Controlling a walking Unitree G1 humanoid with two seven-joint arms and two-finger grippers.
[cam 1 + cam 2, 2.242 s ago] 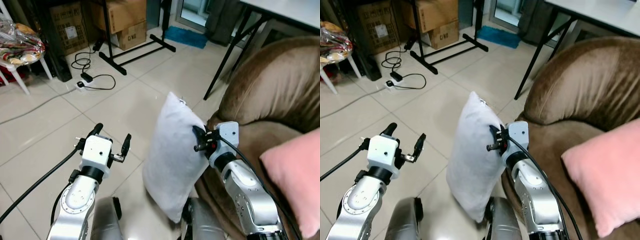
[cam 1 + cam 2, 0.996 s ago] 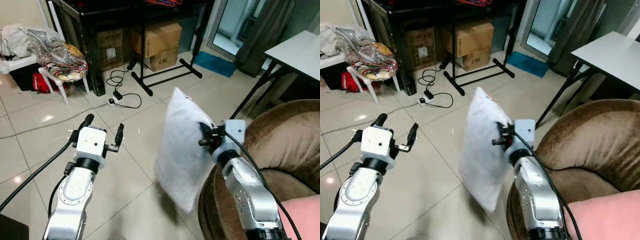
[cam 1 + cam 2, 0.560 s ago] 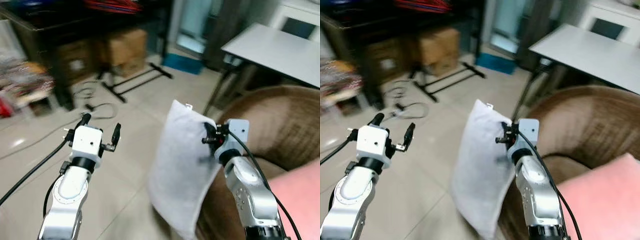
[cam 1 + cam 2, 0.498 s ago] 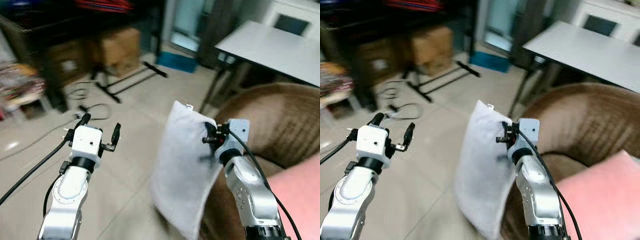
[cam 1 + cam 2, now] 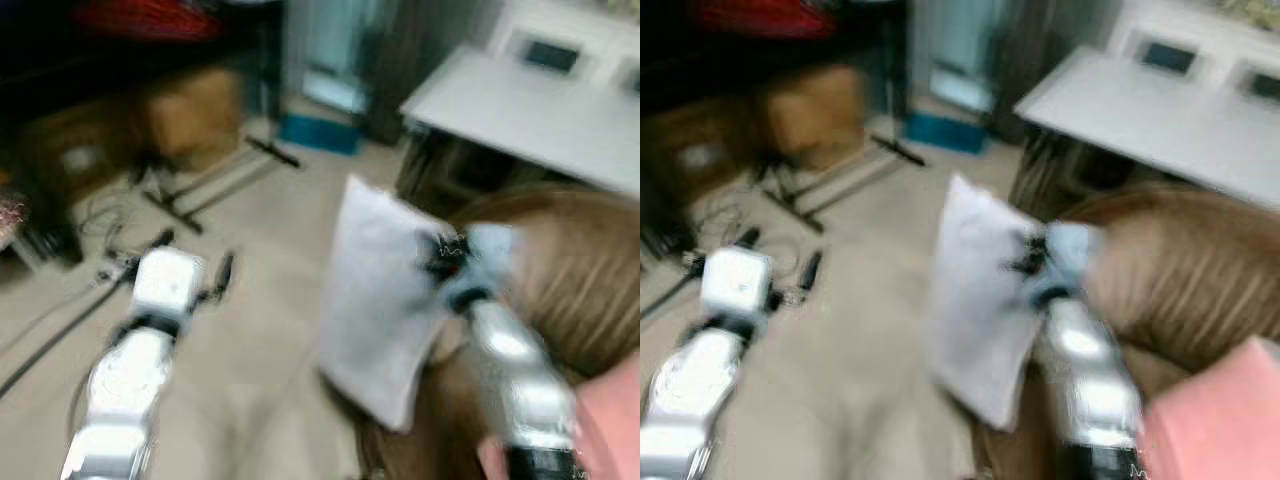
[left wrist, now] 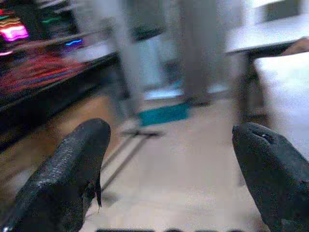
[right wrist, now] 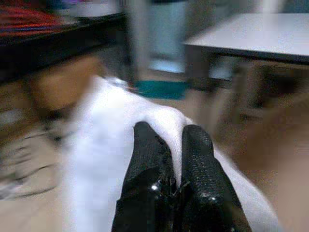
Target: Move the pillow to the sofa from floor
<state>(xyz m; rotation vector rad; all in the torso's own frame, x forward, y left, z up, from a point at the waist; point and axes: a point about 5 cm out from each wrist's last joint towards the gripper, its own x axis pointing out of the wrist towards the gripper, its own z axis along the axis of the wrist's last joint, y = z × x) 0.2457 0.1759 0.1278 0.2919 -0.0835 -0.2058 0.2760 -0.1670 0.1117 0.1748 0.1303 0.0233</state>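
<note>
Right claw (image 7: 176,145) pinches the white fabric pillow (image 5: 375,300) aloft beside the brown plush sofa (image 5: 570,290); left claw (image 6: 169,169) spread, idle; advise carrying it fully over the seat before release.

The white pillow (image 5: 378,305) hangs upright in the air — off the floor, pinched near its upper edge — just beside the brown sofa (image 5: 580,280), blurred.

No text, label, brand or number can be read anywhere: all four views are blurred, including the cardboard boxes (image 5: 190,105) by the rack.
</note>
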